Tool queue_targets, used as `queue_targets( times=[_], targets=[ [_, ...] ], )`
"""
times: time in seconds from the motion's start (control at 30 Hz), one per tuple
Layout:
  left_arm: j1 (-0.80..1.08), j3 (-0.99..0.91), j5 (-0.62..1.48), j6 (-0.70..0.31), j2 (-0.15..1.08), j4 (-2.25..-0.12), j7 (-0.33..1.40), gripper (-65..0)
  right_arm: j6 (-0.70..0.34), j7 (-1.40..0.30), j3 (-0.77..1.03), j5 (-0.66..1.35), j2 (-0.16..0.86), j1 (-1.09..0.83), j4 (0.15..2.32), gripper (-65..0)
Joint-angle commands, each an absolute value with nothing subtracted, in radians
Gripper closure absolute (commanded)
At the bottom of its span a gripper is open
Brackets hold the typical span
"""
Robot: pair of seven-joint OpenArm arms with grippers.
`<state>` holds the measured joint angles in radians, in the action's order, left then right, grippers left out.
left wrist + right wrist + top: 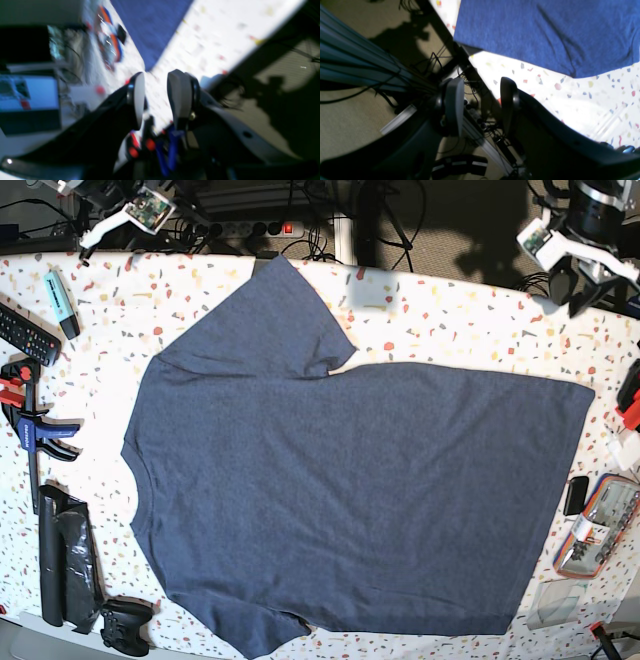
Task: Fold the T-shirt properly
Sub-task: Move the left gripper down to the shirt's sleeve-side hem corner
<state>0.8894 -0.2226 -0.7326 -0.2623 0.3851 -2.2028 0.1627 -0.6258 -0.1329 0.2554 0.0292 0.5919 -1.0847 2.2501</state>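
- While both arms hang back at the far edge of the worktop (420, 310), the left gripper (156, 100) has its jaws parted with a clear gap and nothing between them; its wrist view is blurred.
- Past those jaws, in the left wrist view, lies speckled worktop, a corner of the shirt (152, 27) further off, and dark floor to one side.
- The right gripper (481, 105) likewise has its jaws apart and bare, hanging over the worktop's edge with cables and carpet below.
- Just beyond the right jaws, the shirt's sleeve runs across the worktop, near them but not touching.
- From the base view, the shirt lies spread flat across the middle of the worktop, neckline toward the view's left, hem toward the right, one sleeve pointing to the far edge and the other at the near edge.
- Around it, on the view's left: a teal marker (62, 317), a remote (25, 332), a clamp (35, 425), a black roll (65, 555) and a game controller (127, 627).
- On the right, beside the hem: a small dark object (573, 497) and a case of small tools (600, 525).
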Motion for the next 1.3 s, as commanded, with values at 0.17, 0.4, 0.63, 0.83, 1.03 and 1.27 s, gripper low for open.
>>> queue_targets(
  times=[0.17,0.4,0.63,0.83,1.03,1.27],
  targets=[
    [0.721,-0.228,-0.653,-0.286,0.553,-2.050,0.118,-19.2,-0.538,-0.143,0.262,0.038,0.569,-1.095,2.269,-24.0],
    [0.530,-0.222,-0.654,-0.393,0.665,-1.806,-0.030,-19.3,-0.499,-0.148,0.262,0.037,0.500,-1.091,2.269,-24.0],
    [0.346,-0.106,-0.655,-0.398,0.685,-1.626,-0.017,-22.2,-0.489,-0.155,0.262,0.038,0.490,-1.045,2.269,-24.0],
    [0.248,0.039,-0.717,-0.397,0.694,-1.544,0.030,-22.2,-0.484,-0.160,0.262,0.037,0.490,-1.039,2.269,-24.0],
    [0.178,0.112,-0.719,-0.397,0.697,-1.478,0.025,-22.2,-0.484,-0.166,0.262,0.038,0.489,-1.039,2.269,-24.0],
    [0.062,0.198,-0.802,-0.326,0.693,-1.306,0.030,-22.2,-0.484,-0.177,0.262,0.038,0.471,-1.039,2.269,-24.0]
  ],
)
